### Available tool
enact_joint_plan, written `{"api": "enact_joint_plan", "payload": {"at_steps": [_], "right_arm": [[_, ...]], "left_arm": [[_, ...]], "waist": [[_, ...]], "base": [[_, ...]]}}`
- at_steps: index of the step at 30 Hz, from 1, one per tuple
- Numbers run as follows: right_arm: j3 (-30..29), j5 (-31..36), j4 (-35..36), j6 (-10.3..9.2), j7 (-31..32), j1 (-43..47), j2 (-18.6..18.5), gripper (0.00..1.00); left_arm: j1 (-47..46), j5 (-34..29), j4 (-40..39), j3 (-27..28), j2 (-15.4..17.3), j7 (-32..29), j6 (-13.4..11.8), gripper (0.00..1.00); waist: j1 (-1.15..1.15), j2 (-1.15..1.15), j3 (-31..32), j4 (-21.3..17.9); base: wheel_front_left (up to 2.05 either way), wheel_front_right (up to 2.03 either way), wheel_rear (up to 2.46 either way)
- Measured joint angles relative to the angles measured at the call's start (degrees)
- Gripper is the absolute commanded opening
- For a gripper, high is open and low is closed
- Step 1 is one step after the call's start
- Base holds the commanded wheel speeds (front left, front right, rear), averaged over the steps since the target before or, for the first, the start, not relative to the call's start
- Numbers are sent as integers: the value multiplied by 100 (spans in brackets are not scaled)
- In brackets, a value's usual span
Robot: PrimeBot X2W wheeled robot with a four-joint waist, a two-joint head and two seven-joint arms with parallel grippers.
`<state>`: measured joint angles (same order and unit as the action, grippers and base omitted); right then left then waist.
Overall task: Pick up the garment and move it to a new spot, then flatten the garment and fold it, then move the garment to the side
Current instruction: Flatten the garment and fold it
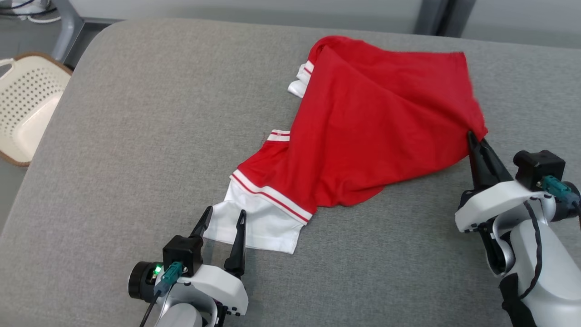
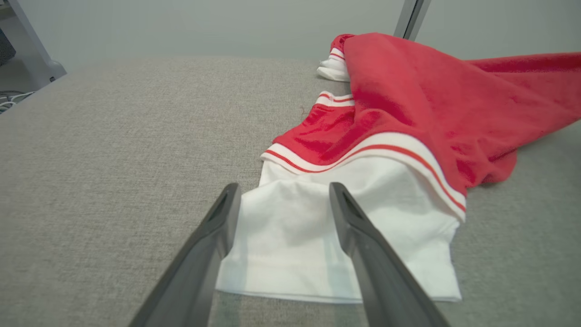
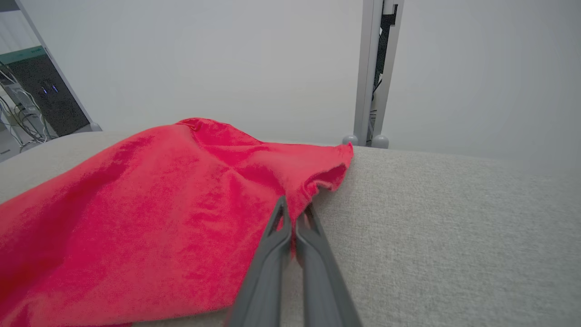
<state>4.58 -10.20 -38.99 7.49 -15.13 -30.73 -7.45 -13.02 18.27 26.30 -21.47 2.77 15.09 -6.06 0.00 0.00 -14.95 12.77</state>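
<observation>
Head view: the red and white shirt [image 1: 363,127] lies crumpled on the grey table [image 1: 136,136]. The right claw [image 1: 470,135] is pinching its red edge. The left claw [image 1: 225,211] is spread wide over its white end.

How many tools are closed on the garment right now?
1. The right tool is shut on the red edge of the garment at the right; the left tool stands open over the white sleeve, gripping nothing.

The left end effector [image 1: 226,210] is pointing forward with fingers spread wide, while the right end effector [image 1: 471,135] is pinching its fingers together.
</observation>
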Motion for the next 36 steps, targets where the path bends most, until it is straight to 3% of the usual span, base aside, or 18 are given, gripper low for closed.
{"api": "enact_joint_plan", "payload": {"at_steps": [9,15,20,28,29,30,31,36], "right_arm": [[222,-257,1304,0,-1,627,151,0],[254,-309,1722,0,-1,795,101,0],[231,-200,1739,0,0,796,-31,0],[339,164,762,0,40,128,-108,1],[328,237,542,0,40,2,-105,29],[313,336,288,0,41,-126,-107,78],[298,391,60,0,41,-243,-90,100],[119,544,-506,0,25,-627,107,100]], "left_arm": [[259,-99,108,153,0,-1,54,100],[353,-110,124,153,0,-1,101,100],[337,-40,113,25,-1,-1,119,100],[136,96,77,-147,1,-1,96,100],[127,97,79,-154,3,-1,94,100],[114,109,81,-168,4,-1,94,100],[102,122,80,-176,4,-1,94,100],[89,130,81,-190,4,-1,76,100]], "waist": [[0,0,563,-624],[0,0,715,-830],[0,0,582,-686],[0,0,200,-145],[0,0,153,-77],[0,0,107,-11],[0,0,65,48],[0,0,-85,216]], "base": [[0,0,0],[0,0,0],[0,0,0],[0,0,0],[0,0,0],[0,0,0],[0,0,0],[0,0,0]]}}
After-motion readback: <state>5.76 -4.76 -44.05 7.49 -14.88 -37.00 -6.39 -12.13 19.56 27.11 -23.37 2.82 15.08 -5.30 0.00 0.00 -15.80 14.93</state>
